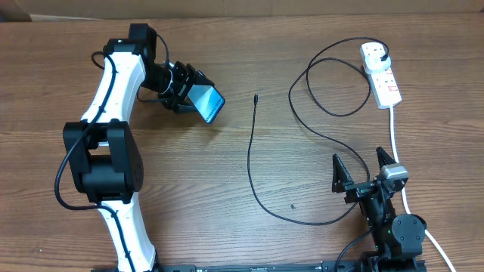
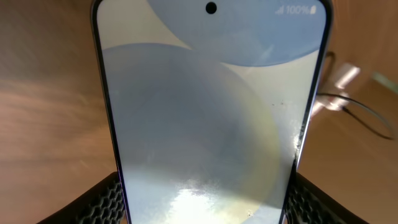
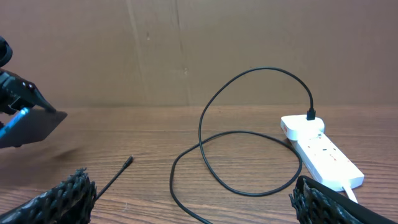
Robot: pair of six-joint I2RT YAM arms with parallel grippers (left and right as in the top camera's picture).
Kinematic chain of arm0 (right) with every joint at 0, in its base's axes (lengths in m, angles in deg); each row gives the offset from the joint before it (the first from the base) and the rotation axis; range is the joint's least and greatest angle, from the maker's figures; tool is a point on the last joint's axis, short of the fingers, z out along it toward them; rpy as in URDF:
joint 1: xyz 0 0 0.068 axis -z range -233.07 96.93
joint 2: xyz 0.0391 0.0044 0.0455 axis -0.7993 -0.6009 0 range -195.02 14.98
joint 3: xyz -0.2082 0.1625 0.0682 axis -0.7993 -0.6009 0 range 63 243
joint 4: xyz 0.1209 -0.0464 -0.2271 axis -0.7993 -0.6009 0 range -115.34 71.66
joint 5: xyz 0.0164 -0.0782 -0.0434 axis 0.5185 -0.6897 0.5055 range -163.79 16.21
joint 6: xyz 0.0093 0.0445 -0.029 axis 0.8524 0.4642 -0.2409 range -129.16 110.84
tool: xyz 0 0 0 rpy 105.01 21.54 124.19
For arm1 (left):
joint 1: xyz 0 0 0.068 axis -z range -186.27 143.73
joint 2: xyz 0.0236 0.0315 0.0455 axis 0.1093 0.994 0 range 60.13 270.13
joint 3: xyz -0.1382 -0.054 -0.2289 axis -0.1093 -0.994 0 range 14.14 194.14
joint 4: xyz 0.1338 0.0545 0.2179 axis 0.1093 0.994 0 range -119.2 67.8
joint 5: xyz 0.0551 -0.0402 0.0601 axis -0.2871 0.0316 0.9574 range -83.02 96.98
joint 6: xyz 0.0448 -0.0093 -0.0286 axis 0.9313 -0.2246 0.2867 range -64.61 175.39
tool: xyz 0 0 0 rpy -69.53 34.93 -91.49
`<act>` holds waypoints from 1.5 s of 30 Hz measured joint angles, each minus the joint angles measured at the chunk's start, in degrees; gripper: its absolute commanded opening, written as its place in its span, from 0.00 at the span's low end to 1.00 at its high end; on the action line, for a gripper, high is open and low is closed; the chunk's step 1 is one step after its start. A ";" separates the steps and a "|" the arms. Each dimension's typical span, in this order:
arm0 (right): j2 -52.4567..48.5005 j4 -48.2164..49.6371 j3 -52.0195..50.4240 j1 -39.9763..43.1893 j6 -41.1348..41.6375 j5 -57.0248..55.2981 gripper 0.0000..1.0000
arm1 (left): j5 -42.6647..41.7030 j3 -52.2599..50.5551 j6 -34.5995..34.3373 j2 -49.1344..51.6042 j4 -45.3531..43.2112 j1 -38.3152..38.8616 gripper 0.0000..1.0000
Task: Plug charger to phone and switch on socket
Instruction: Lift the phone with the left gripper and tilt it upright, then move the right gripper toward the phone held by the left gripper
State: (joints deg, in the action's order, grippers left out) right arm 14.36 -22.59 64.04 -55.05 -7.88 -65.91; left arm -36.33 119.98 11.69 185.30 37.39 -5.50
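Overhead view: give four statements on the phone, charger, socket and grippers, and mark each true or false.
1. The left gripper holds the phone. True.
2. The tip of the charger is in the phone. False: the tip lies on the table, apart from the phone.
3. The plug of the charger sits in the socket. True.
4. The right gripper is shut on the charger. False: it is open and holds nothing.
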 measured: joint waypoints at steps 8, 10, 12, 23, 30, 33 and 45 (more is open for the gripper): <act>0.00 0.00 0.00 0.00 0.00 0.00 1.00 | -11.82 0.04 -9.27 0.00 8.13 0.00 0.04; -0.02 0.00 0.00 0.00 0.04 0.04 1.00 | -14.86 0.07 -9.88 0.00 9.55 0.00 0.04; 0.00 0.00 0.00 0.00 0.00 0.07 1.00 | -18.18 0.07 -9.92 0.00 10.47 0.00 0.04; -0.02 0.35 0.00 0.00 0.92 4.15 1.00 | -27.34 0.07 -8.20 0.00 10.99 0.00 0.04; -5.49 0.31 1.73 0.00 6.05 11.23 1.00 | -27.04 0.07 -8.24 0.00 10.47 0.00 0.04; -11.93 -0.04 6.60 0.00 7.54 14.69 1.00 | -25.86 0.07 -8.26 0.00 9.70 0.00 0.04; -57.72 -33.00 52.04 -0.04 9.20 30.10 1.00 | -19.65 0.07 -8.52 0.00 7.69 0.00 0.04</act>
State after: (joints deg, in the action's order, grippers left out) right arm -43.37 -55.60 116.08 -55.09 1.32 -35.81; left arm -55.98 120.05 3.16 185.30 45.08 -5.50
